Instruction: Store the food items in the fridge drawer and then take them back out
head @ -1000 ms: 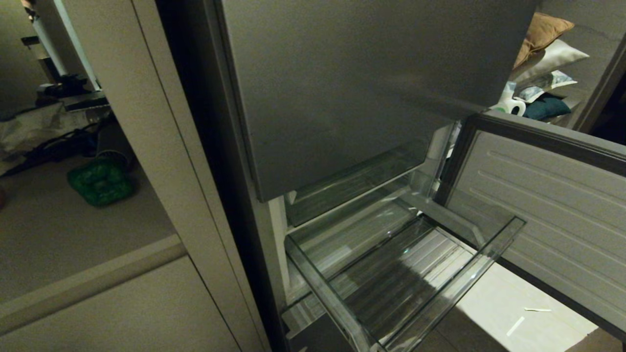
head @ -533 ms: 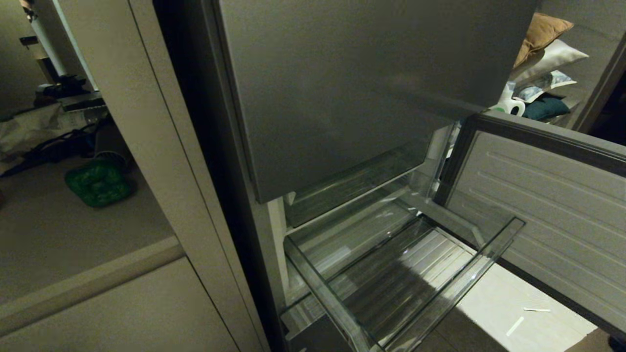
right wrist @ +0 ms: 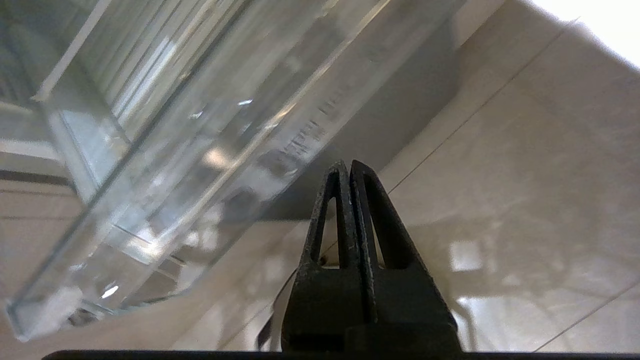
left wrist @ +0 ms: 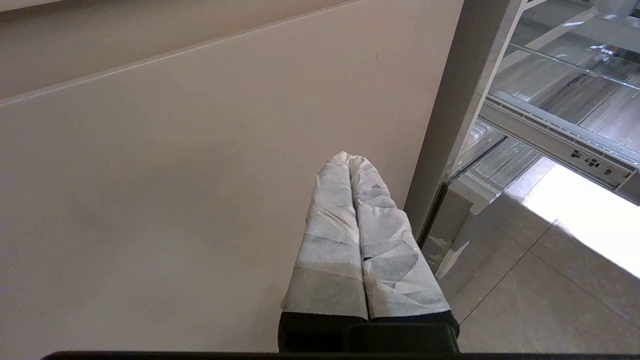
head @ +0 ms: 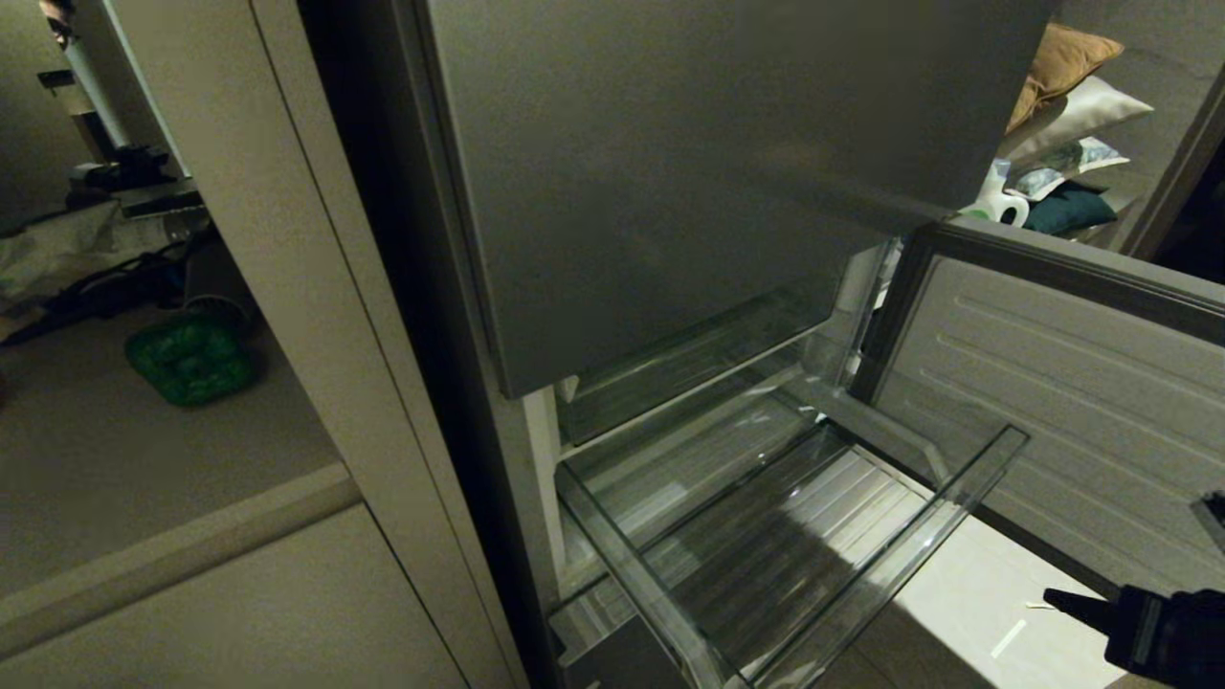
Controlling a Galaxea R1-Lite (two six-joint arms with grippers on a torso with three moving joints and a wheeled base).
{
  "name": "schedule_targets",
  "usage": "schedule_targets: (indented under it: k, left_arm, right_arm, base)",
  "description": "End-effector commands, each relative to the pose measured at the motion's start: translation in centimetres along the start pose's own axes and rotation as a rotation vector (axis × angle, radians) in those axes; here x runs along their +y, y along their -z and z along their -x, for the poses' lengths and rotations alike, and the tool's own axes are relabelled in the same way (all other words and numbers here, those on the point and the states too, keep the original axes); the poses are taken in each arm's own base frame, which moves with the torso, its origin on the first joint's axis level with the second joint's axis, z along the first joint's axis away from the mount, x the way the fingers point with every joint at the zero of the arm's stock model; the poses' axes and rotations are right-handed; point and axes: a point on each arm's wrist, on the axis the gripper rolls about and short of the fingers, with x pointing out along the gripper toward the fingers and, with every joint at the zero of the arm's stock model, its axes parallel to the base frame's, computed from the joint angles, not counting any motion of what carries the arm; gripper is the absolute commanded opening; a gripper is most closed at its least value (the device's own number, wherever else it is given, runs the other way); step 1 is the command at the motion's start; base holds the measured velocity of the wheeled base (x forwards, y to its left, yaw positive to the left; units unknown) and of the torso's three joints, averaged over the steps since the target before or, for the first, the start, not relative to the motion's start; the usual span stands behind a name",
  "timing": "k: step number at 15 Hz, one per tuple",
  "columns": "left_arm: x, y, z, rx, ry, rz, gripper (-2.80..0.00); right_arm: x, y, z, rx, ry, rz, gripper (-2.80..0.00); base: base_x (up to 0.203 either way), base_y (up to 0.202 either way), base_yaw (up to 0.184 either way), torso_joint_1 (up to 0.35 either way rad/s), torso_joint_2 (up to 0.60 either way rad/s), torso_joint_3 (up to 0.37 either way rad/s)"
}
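Dim kitchen, fridge drawer (head: 794,545) pulled out and bare, ready to be pushed shut; my right gripper (head: 1053,599) pinched shut, empty, beside its front lip, left gripper (left wrist: 350,162) closed, parked.

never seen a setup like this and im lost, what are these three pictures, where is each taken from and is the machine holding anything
This is a wheeled robot with two arms, each ending in a pincer. The wide picture comes from a camera on its head, looking down at a fridge with its lower door swung open and a clear plastic drawer pulled out. No food shows in the drawer. The dark shape at the lower right corner is the right pincer.

The other two pictures come from cameras on the wrists, behind the fingers. The left pincer, wrapped in pale cloth, is shut and points at a beige cabinet panel beside the fridge. The right pincer, black, is also shut, hanging over the tiled floor next to the drawer's front corner. Neither holds anything.
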Motion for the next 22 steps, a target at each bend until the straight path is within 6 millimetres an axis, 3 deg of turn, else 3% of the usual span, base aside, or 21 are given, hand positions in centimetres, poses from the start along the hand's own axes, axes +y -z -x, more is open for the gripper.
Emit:
schedule_targets:
  k: [1, 6, 13, 22]
  left_arm:
    - [0.0, 0.0, 0.0, 0.001, 0.000, 0.000, -2.80]
    - [0.0, 0.0, 0.0, 0.001, 0.000, 0.000, -2.80]
    - [0.0, 0.0, 0.0, 0.001, 0.000, 0.000, -2.80]
    - [0.0, 0.0, 0.0, 0.001, 0.000, 0.000, -2.80]
  right_arm:
    - [-0.7, -1.1, -3.4, 0.103, 0.014, -0.035, -2.80]
    - [-0.6, -2.8, -6.4, 0.132, -0.001, -0.030, -2.80]
    - [1.6, -4.4, -10.2, 0.165, -0.108, 0.020, -2.80]
    - [3.7, -5.7, -19.0, 0.084, -0.231, 0.106, -2.80]
  base:
    - [0.000, 0.000, 0.000, 0.000, 0.00, 0.000]
    - [0.000, 0.000, 0.000, 0.000, 0.00, 0.000]
    - [0.000, 0.000, 0.000, 0.000, 0.00, 0.000]
    - [0.000, 0.000, 0.000, 0.000, 0.00, 0.000]
